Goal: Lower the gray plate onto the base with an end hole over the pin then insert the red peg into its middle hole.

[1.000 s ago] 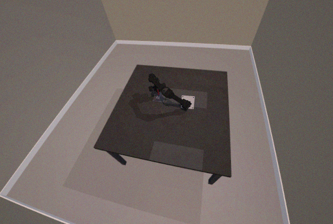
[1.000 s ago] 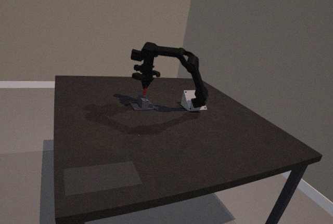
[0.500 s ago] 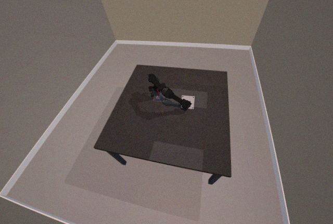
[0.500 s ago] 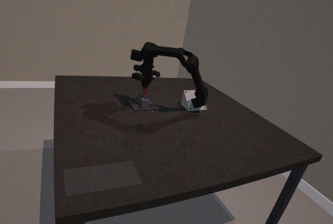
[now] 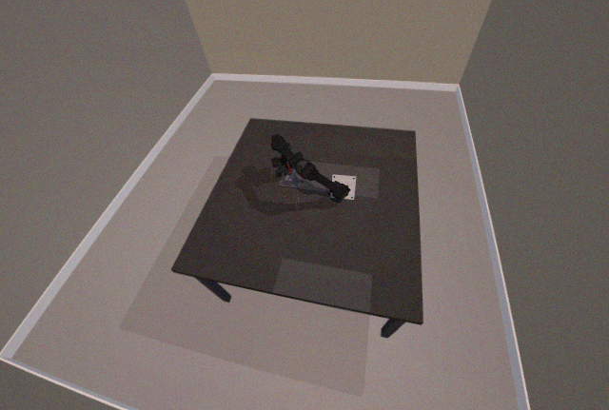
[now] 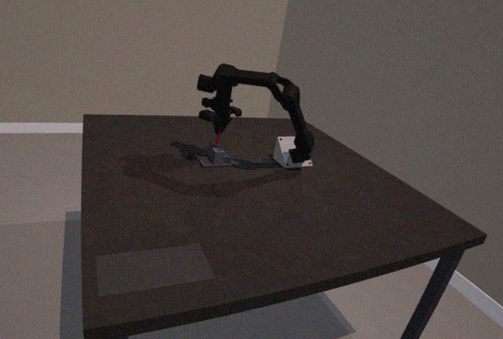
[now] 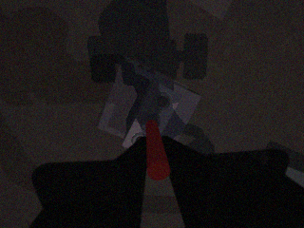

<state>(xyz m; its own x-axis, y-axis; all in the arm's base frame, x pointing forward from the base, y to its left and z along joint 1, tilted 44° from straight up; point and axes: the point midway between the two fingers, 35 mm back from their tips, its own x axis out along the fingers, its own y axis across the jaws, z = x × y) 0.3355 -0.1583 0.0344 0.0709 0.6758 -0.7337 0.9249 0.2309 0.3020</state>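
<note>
My gripper [image 6: 219, 124] [image 7: 154, 141] points straight down and is shut on the red peg [image 5: 286, 166] [image 6: 218, 137] [image 7: 156, 151], which hangs upright from the fingers. Right under it the gray plate [image 6: 218, 154] [image 7: 163, 102] [image 5: 288, 181] lies on the pale square base [image 6: 204, 160] [image 7: 115, 111]. In the wrist view a round hole shows in the plate just beyond the peg's lower end. The peg's tip is a little above the plate. The wrist view is too dark to show the pin.
The arm's white mount [image 5: 343, 183] [image 6: 284, 150] stands on the dark table [image 5: 304, 248] [image 6: 284, 221], to the right of the base. A lighter rectangular patch [image 5: 324, 284] [image 6: 154, 268] lies near the table's front edge.
</note>
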